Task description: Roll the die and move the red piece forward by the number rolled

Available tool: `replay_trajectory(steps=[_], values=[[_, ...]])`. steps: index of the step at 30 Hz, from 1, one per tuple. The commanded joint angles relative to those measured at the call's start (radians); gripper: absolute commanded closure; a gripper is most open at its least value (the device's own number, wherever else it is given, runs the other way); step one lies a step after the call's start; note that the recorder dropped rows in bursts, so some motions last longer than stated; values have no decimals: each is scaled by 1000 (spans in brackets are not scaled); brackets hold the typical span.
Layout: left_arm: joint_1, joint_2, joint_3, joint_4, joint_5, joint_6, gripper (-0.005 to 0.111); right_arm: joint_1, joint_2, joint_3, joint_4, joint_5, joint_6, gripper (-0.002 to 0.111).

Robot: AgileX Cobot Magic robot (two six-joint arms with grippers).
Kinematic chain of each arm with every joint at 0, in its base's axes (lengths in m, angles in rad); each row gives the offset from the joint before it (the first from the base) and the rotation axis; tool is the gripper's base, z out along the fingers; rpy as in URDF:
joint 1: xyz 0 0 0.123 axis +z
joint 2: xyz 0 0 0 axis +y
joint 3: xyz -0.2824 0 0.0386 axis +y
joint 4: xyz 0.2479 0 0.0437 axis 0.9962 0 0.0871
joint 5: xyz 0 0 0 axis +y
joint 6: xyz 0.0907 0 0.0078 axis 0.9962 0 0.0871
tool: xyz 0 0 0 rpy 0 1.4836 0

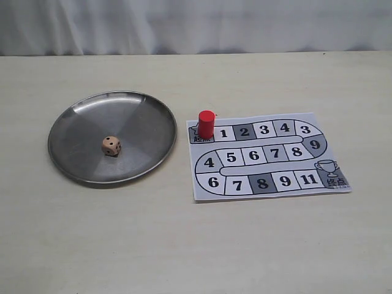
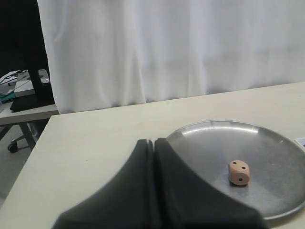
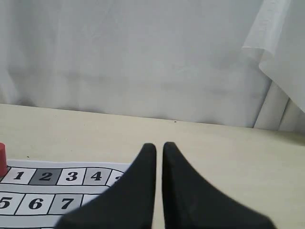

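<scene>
The die (image 1: 111, 146), a pale tan cube with black pips, rests in the steel plate (image 1: 79, 113) on the left of the table. The left wrist view shows the die (image 2: 238, 172) with two pips on its upper face. The red piece (image 1: 206, 124) stands upright on the start square of the paper board (image 1: 269, 184), just left of square 1. Only its edge (image 3: 2, 160) shows in the right wrist view. My left gripper (image 2: 154, 141) is shut and empty, short of the plate (image 2: 271, 143). My right gripper (image 3: 159, 145) is shut on nothing, short of the board (image 3: 45, 177). Neither gripper appears in the exterior view.
The board's numbered track winds in three rows to a trophy square (image 1: 331, 173) at the lower right. A white curtain (image 1: 196, 24) hangs behind the table's far edge. Beyond the table's left side stand a desk and a chair (image 2: 21, 95).
</scene>
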Motion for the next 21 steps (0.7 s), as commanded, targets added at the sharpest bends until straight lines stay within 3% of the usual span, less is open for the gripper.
replay_trajectory(steps=[1,7,15,18,20,21], values=[[3,-3,2,0,-10,-1,107,-9,-6,4,-7,-24,-9,104],[3,-3,2,0,-10,-1,107,-9,-6,4,23,-41,19,104],[3,-3,2,0,-10,-1,107,-9,-6,4,490,-395,228,104],[3,-3,2,0,-10,-1,107,-9,-6,3,287,-433,359,104],[3,-3,2,0,-10,-1,107,-9,-6,-47,-73,-415,581,104],[3,-3,2,0,-10,-1,107,-9,14,-100,-440,-438,828,104]])
